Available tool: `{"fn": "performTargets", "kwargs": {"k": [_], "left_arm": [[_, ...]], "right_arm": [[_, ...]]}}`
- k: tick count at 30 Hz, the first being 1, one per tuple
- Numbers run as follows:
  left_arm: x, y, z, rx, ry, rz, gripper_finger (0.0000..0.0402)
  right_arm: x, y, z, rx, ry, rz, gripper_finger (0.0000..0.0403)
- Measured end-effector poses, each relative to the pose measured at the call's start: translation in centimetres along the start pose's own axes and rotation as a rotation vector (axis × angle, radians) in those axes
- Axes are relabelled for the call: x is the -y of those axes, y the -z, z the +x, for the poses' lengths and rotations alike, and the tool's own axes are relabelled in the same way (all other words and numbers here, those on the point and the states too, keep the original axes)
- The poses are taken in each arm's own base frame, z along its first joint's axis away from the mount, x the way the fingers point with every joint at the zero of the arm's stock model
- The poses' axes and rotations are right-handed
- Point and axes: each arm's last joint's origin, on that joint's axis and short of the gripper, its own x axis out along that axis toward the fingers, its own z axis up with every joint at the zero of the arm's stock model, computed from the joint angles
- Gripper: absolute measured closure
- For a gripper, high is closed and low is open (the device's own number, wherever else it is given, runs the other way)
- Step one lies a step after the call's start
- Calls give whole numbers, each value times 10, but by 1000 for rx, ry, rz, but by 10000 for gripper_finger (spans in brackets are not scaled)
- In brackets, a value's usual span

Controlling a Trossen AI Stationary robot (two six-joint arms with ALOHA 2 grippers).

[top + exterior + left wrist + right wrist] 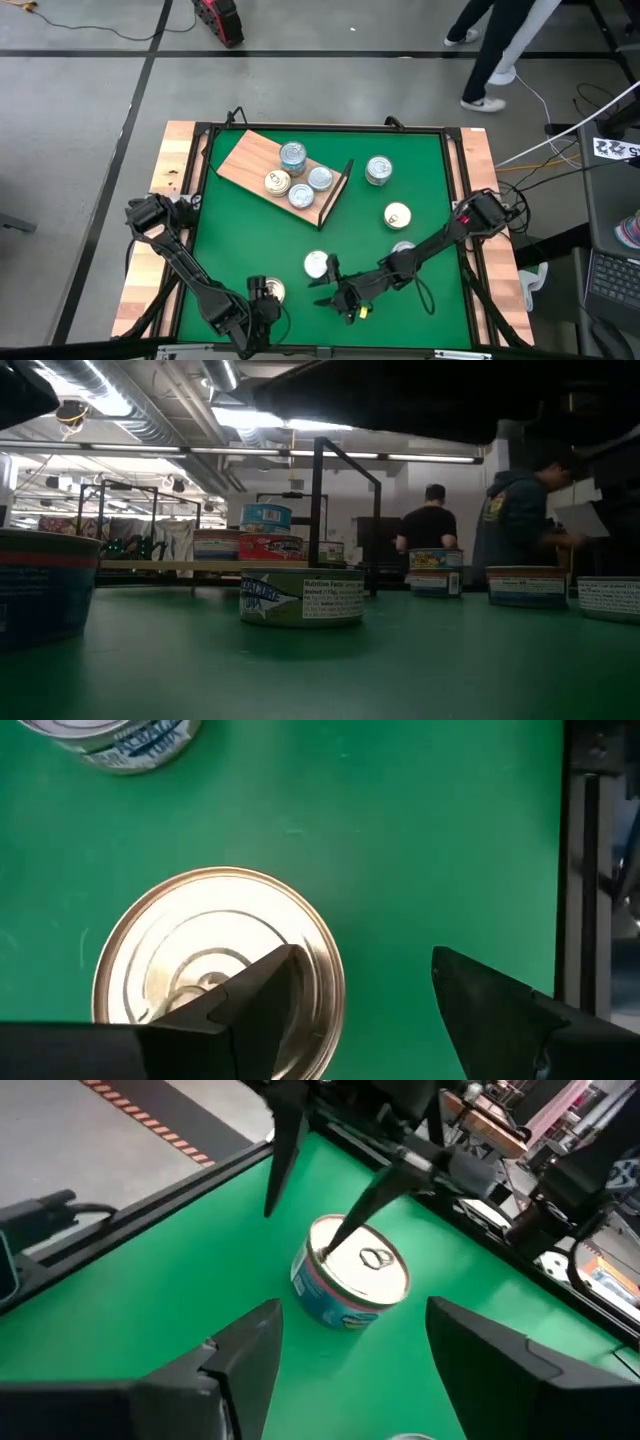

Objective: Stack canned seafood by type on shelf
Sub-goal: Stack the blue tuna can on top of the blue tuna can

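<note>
Gold-topped can (218,970) lies directly under the left hand (365,985) at the surface's near edge; fingers spread, one fingertip (275,970) over the lid, the other (455,970) past the can's side above the green surface (400,840). Nothing pinched. Right hand (350,1330) hovers just beside, fingers spread, empty, pointing at that same can (350,1285) a little ahead of it. Silver-topped can (316,264) stands just beyond the right hand. Three more cans, (397,215), (378,170) and one partly hidden under the right arm (403,248), stand on the surface's right half. Shelf (250,160) lies at the far side, five cans (296,178) clustered on its board by the black wire end.
</note>
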Motion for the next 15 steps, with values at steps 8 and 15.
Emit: {"fn": "performTargets", "kwargs": {"k": [8,15], "left_arm": [[-2,-1,11,29,-62,77,195],[-10,-3,15,33,-137,139,258]], "right_arm": [[-3,11,19,-31,-1,-48,157],[-10,25,26,-68,-17,-123,157]]}}
